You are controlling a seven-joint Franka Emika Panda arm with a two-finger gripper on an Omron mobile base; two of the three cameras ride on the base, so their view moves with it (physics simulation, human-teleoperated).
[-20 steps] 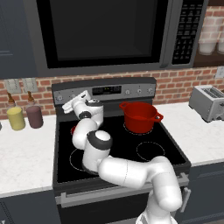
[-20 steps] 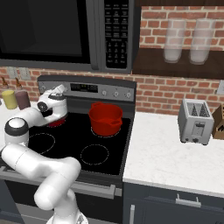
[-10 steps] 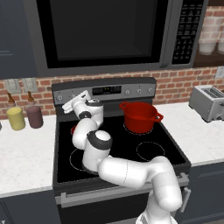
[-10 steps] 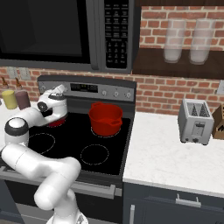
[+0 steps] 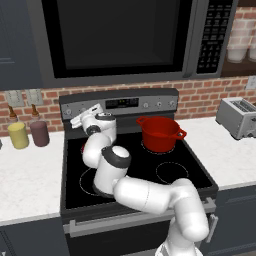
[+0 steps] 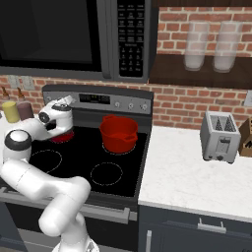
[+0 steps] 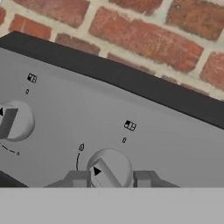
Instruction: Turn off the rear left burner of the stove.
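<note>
1. The rear left burner [image 6: 62, 137] is glowing red at the back left corner of the stove [image 6: 123, 172] in the right base view, partly behind the arm.
2. In the left base view, the gripper [image 5: 76, 121] is reaching the stove's back panel, left end.
3. In the hand view, the gripper [image 7: 110, 178] is closing its two tips around a round knob [image 7: 110, 168].

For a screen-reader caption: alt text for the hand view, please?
The gripper has one finger on each side of a round grey knob on the stove's steel back panel. A second knob sits at the left; red brick wall runs above.
</note>
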